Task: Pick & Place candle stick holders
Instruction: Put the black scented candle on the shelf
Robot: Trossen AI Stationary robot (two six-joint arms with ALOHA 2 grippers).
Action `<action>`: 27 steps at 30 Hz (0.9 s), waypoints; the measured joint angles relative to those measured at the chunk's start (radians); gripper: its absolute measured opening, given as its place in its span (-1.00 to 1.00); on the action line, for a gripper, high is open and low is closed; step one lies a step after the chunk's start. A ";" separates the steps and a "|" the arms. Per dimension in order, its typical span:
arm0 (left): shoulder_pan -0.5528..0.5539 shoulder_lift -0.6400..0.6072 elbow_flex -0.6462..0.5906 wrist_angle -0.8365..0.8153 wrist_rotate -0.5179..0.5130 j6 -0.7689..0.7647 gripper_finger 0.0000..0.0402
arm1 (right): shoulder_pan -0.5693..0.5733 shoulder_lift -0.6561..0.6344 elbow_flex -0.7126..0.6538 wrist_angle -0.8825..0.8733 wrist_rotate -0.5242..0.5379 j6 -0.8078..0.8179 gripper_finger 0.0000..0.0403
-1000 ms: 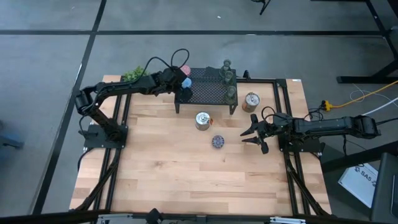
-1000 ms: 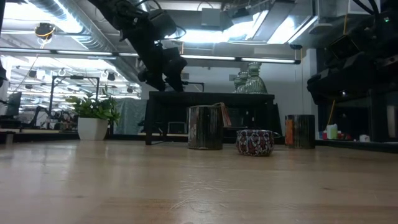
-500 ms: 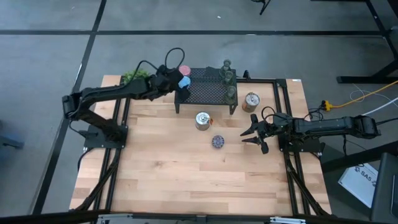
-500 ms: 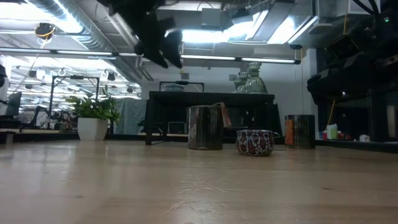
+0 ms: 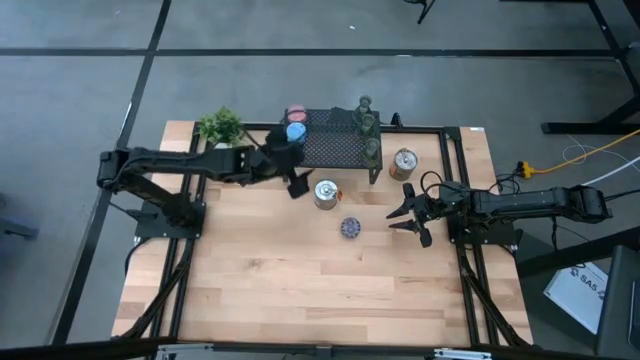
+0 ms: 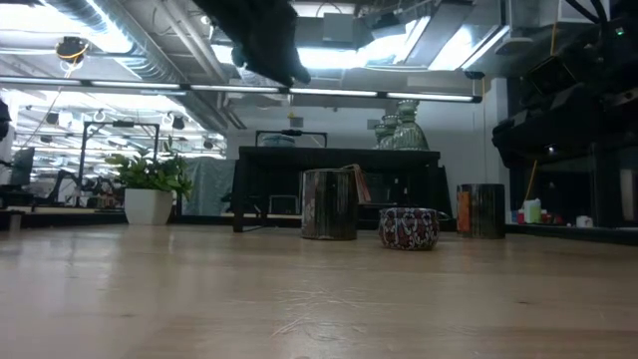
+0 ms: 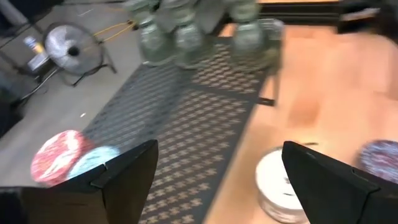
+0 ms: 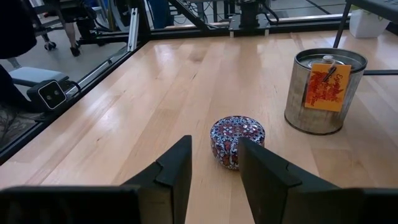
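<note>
A pink holder (image 5: 296, 114) and a blue holder (image 5: 296, 131) stand on the left end of the black mesh stand (image 5: 335, 150). Three clear glass holders (image 5: 369, 124) stand on its right end. Two silver-and-orange holders (image 5: 326, 193) (image 5: 404, 161) and a purple patterned holder (image 5: 350, 228) stand on the table. My left gripper (image 5: 296, 181) is open and empty, above the table just near of the stand, beside the left silver holder (image 7: 281, 186). My right gripper (image 5: 410, 214) is open and empty, to the right of the purple holder (image 8: 236, 142).
A small green potted plant (image 5: 221, 126) stands at the far left corner, left of the stand. Black frame rails run along the table's left and right sides. The near half of the wooden table (image 5: 300, 290) is bare wood.
My left gripper has drawn away from the pink and blue holders on the stand's left end and gone toward the table's near edge, ending open beside the left silver holder. The blue holder stays on the stand beside the pink one.
</note>
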 joint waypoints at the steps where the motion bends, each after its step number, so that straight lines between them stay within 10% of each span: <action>1: -0.018 0.000 0.000 -0.001 0.000 0.006 0.69 | 0.000 0.000 0.000 0.000 0.000 0.000 -0.34; 27: -0.296 0.161 0.000 0.091 0.003 0.015 0.69 | 0.000 0.000 0.000 -0.001 0.000 0.000 -0.34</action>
